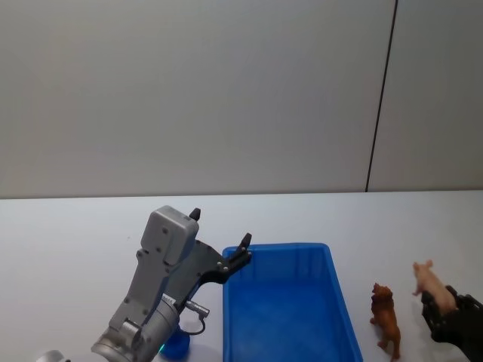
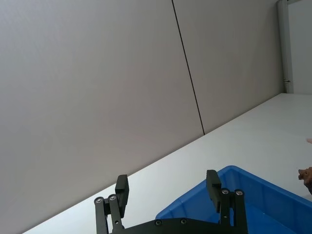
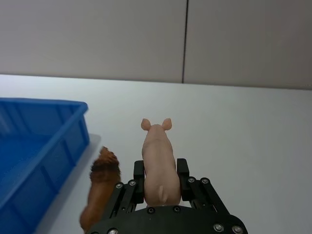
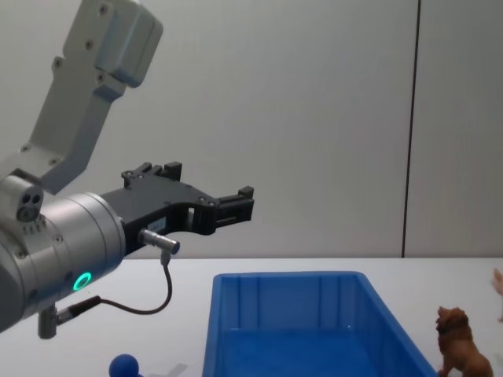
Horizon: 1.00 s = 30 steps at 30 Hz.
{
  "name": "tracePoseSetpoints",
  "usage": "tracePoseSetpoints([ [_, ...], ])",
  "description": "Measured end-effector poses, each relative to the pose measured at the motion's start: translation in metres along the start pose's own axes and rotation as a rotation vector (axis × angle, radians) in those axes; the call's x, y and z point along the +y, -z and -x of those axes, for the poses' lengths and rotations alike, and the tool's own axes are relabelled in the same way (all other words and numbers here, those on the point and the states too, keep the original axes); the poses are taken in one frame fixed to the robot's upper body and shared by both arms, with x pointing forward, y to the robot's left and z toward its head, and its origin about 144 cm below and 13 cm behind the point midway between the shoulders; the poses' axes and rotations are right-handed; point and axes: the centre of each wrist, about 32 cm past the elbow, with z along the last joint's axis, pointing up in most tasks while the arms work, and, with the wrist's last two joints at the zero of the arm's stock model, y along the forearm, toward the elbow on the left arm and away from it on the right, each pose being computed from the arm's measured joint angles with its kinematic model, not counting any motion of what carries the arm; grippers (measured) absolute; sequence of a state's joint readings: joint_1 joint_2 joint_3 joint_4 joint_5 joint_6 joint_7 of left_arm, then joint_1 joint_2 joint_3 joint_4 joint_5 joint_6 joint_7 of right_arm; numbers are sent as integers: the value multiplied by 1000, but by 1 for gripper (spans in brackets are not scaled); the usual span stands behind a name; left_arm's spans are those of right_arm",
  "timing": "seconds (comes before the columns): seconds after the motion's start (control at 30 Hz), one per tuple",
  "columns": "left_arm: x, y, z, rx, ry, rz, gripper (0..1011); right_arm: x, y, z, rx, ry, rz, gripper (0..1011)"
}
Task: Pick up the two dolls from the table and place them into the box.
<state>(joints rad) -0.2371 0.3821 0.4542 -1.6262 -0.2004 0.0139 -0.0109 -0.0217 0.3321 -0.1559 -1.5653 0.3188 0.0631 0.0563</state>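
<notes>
The right gripper (image 3: pixel 162 169), half cut off, has the pink pig (image 3: pixel 157 151) in its jaws, maybe lifted. The left gripper (image 2: pixel 168 187) has empty, wide-open jaws.

The box (image 1: pixel 290 246) has nothing over most of its top, and its inside is free. The brown doll (image 1: pixel 386 317) stands in the narrow strip between the box's right wall and the right tool (image 1: pixel 439 305) (which grips the pig doll (image 1: pixel 428 279)). The left tool (image 1: pixel 220 228), jaws apart, hangs over the box's far left corner.

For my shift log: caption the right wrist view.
Right hand grips the pink pig beside the brown lion near the blue box.
</notes>
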Motion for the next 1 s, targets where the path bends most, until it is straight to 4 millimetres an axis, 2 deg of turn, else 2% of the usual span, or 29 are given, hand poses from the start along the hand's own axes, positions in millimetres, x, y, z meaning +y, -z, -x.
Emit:
tracePoseSetpoints([
  [0.53,0,0,0,0,0,0,1001,17,-18,17,20,-214,-90,382],
  [1.0,0,0,0,0,0,0,1001,42,-27,48,29,-440,-117,382],
])
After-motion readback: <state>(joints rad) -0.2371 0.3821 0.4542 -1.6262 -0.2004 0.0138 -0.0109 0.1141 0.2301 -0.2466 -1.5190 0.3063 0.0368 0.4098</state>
